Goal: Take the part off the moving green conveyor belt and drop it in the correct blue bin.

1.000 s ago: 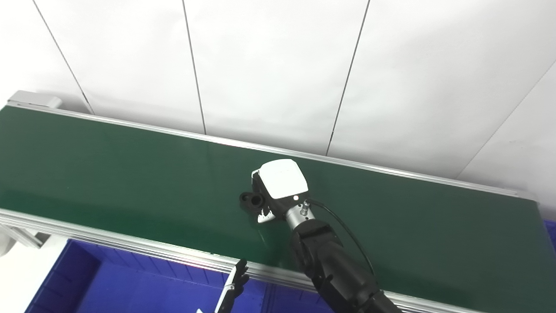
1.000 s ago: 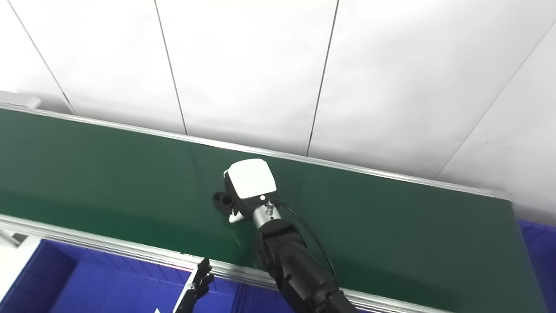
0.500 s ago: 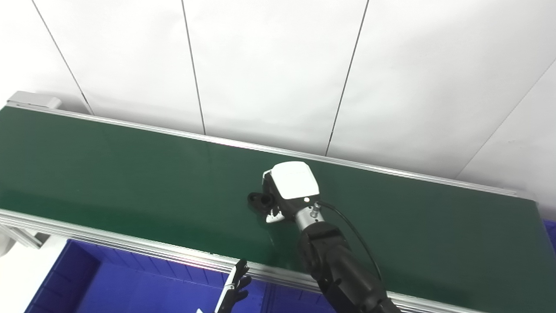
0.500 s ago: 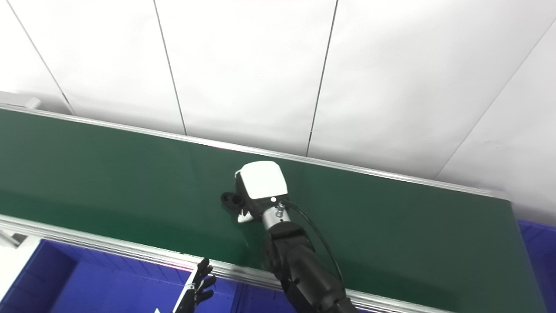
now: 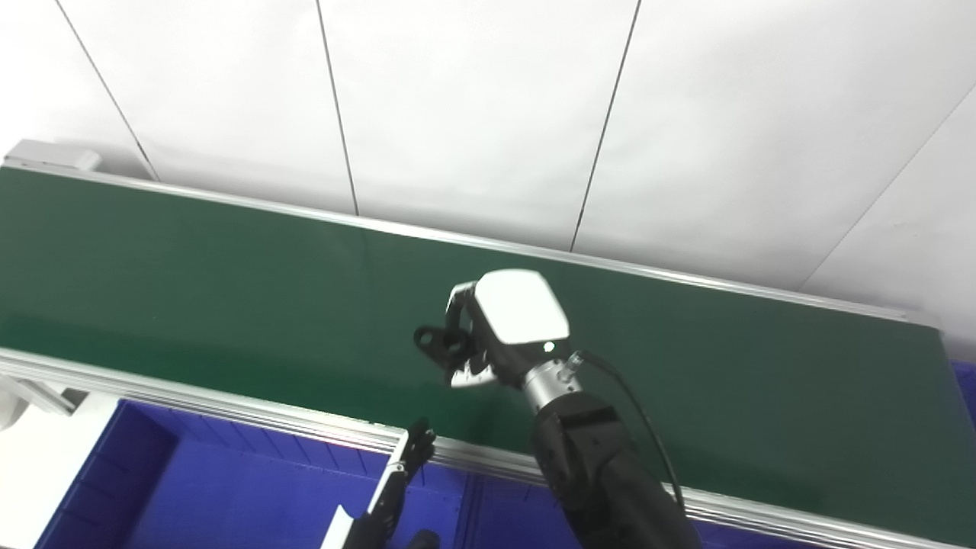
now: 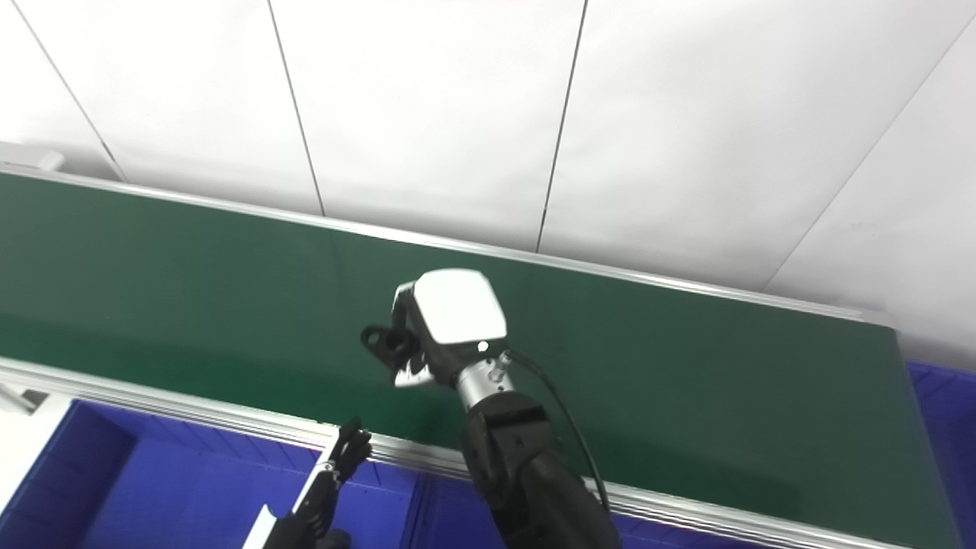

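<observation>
Over the middle of the green conveyor belt (image 5: 191,267), in the left eye view, my right hand (image 5: 499,328) has its fingers curled around a small black part (image 5: 436,341) with a round hole in it. The part juts out at about nine o'clock from my palm, clamped between my fingers and thumb. I cannot tell whether it touches the belt. My left hand (image 5: 396,488) shows at six o'clock over the blue bin (image 5: 229,488), fingers straight and apart, holding nothing. At the far right edge only a sliver of blue shows.

From the right eye view, the same black part (image 6: 385,341) sits at nine o'clock of my right hand (image 6: 450,328). This view shows more of a second blue bin (image 6: 942,427) at three o'clock, past the belt's end, and my left hand (image 6: 335,473) lower down.
</observation>
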